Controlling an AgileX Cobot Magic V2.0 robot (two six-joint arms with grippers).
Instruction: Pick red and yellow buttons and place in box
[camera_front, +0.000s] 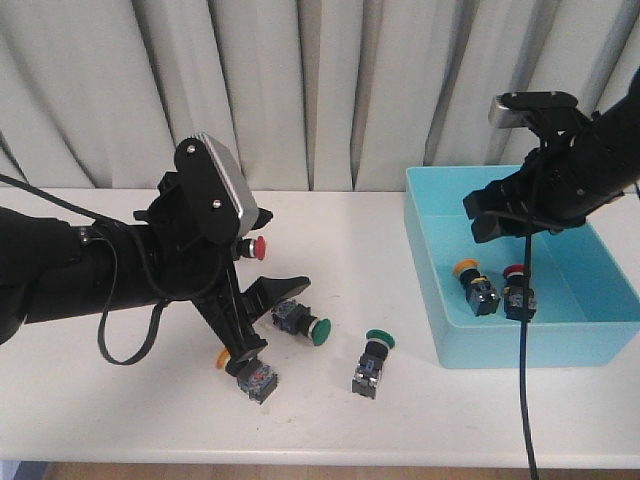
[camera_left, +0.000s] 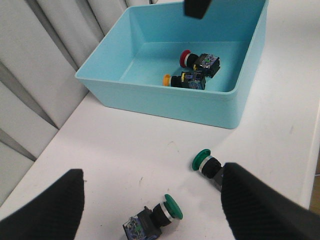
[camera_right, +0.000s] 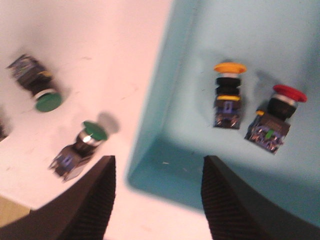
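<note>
In the large turquoise plastic box (camera_front: 600, 262) we see one yellow-capped button (camera_front: 474, 283) and one red-capped button (camera_front: 517, 292); right end effector (camera_front: 502, 215) released above. Left end effector (camera_front: 262, 322) spread over a green-capped switch (camera_front: 246, 372) on the white surface (camera_front: 120, 400) — next, stay still and open.

Two green-capped push-button switches, one (camera_front: 301, 322) beside the other (camera_front: 371, 364), lie near the front edge of the white bench (camera_front: 120, 400), pale pleated curtain (camera_front: 330, 80) behind
</note>
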